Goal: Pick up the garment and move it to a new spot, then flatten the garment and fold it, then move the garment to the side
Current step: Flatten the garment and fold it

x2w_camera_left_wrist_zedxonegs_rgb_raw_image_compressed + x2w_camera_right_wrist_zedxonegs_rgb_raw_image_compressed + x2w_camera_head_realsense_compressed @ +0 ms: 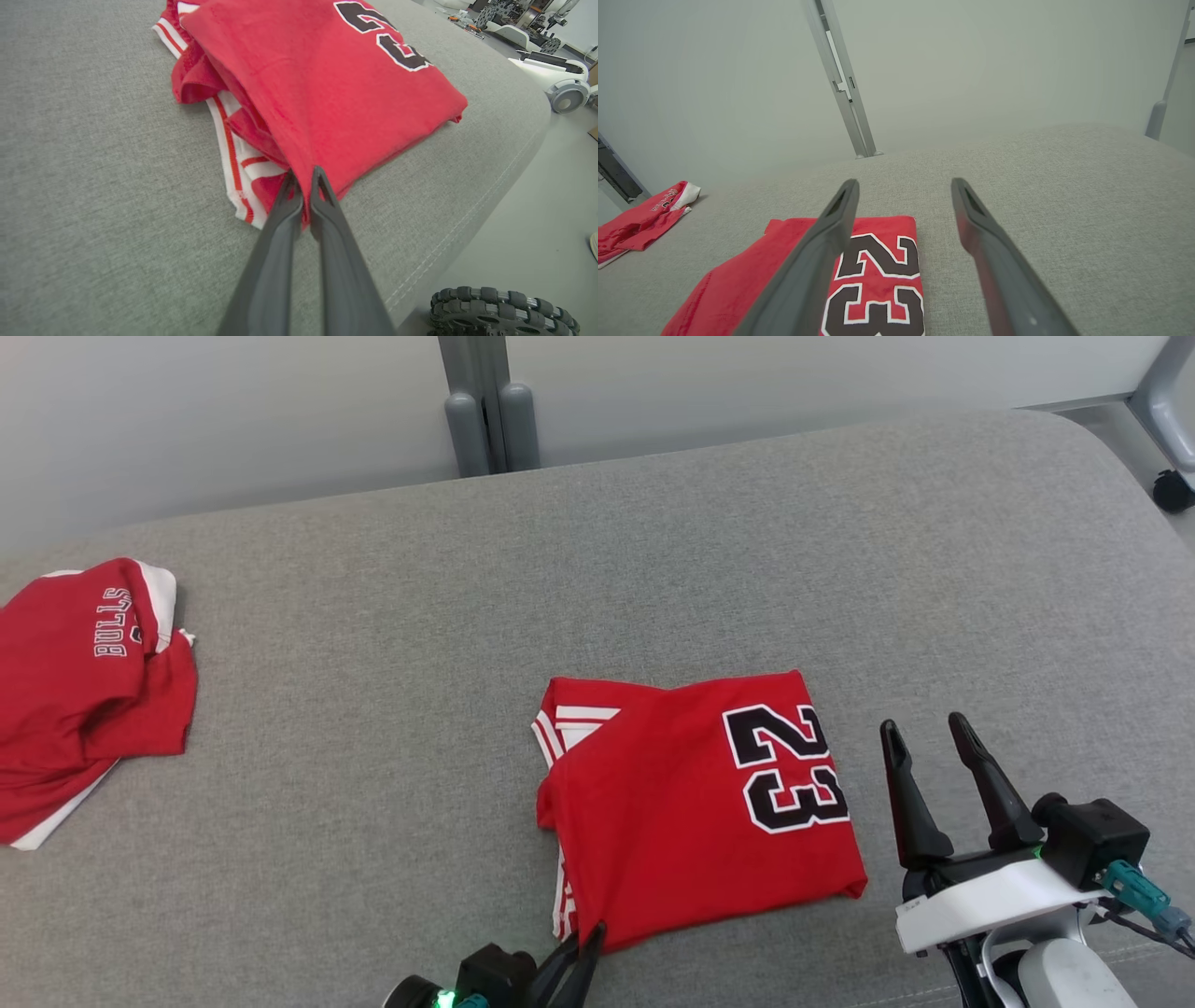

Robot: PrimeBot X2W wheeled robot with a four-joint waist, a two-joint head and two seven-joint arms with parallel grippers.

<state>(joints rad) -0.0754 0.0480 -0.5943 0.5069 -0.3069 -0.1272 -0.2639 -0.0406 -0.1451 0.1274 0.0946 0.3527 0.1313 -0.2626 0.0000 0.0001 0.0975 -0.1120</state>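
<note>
Down at the near corner, left pincer (304,174) pinches the folded red jersey (672,812), maybe not every layer. Soft, floppy, light. Right pincer (923,723) hangs spread.

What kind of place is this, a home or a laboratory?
Probably a robot test lab, not a home: wheeled machines stand on the floor, bare walls meet at a metal post, and a folded jersey lies on a padded bench.

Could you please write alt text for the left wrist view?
The left claw is shut on the near corner of a folded red jersey lying on a grey fabric surface. Part of a black number shows on top.
</note>
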